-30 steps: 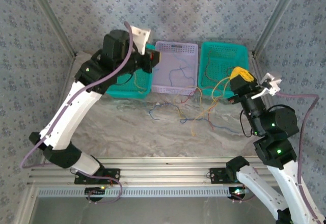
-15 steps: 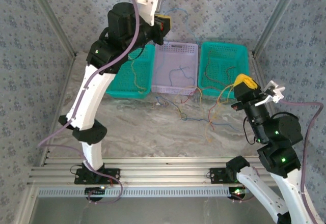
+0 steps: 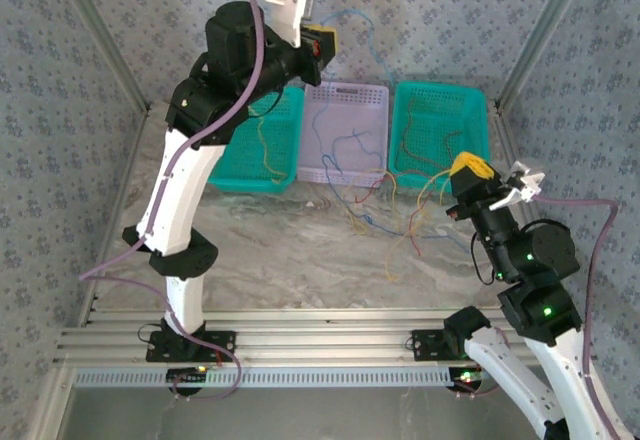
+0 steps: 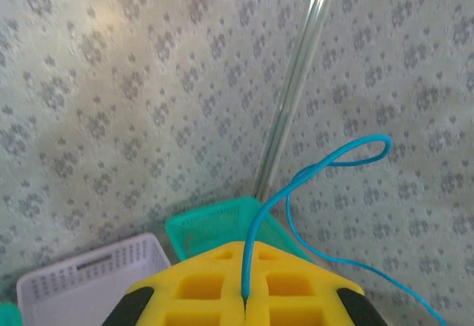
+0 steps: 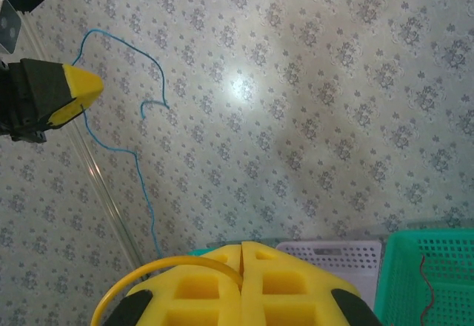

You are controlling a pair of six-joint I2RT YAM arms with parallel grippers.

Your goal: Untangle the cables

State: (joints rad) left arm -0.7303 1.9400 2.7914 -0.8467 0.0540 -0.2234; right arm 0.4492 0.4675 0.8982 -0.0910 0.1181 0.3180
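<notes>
1. Left gripper (image 3: 322,44), raised high, is clamping a thin blue cable (image 4: 246,259) that is trailing down toward the lavender plastic basket (image 3: 345,95).
2. Right gripper (image 3: 470,170), fingers clenched, is pinching a thin yellow cable (image 5: 159,267) near the knot of yellow, red and blue wires (image 3: 385,222) on the marble tabletop (image 3: 260,260).
3. Judging: one strand is being drawn free. The next move is calling for a steady opposing pull.
4. Counting: one lavender basket, two teal mesh baskets (image 3: 440,110); two strands gripped.

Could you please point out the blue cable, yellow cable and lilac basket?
blue cable (image 4: 286,190): left wrist view, rising strand
yellow cable (image 5: 159,264): right wrist view, curved arc
lilac basket (image 3: 346,86): top external view, far rim
</notes>
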